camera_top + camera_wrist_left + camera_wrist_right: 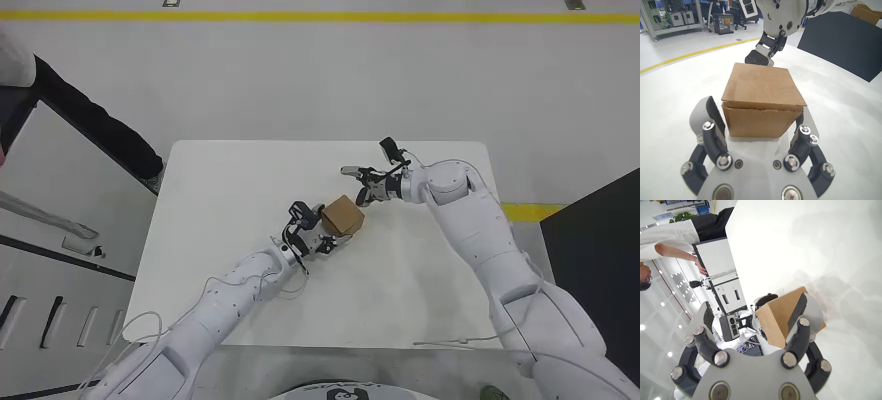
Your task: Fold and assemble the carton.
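A brown carton (pixel 342 214) stands folded into a cube near the middle of the white table (pixel 420 290), its top flap down with a ragged edge toward my left arm. My left gripper (pixel 312 235) is open at the carton's near side. In the left wrist view the carton (pixel 761 98) sits between the left gripper's (pixel 757 105) fingers; one touches a side wall, the other stands just off the opposite wall. My right gripper (pixel 362 187) is open at the carton's far side. One of its fingers (pixel 797 311) lies against a carton (pixel 778 317) face and the other hangs free.
A black panel (pixel 590 260) stands off the table's right edge, and a white cabinet (pixel 60 230) stands off its left edge. Bare table surface lies in front of the carton and to both sides.
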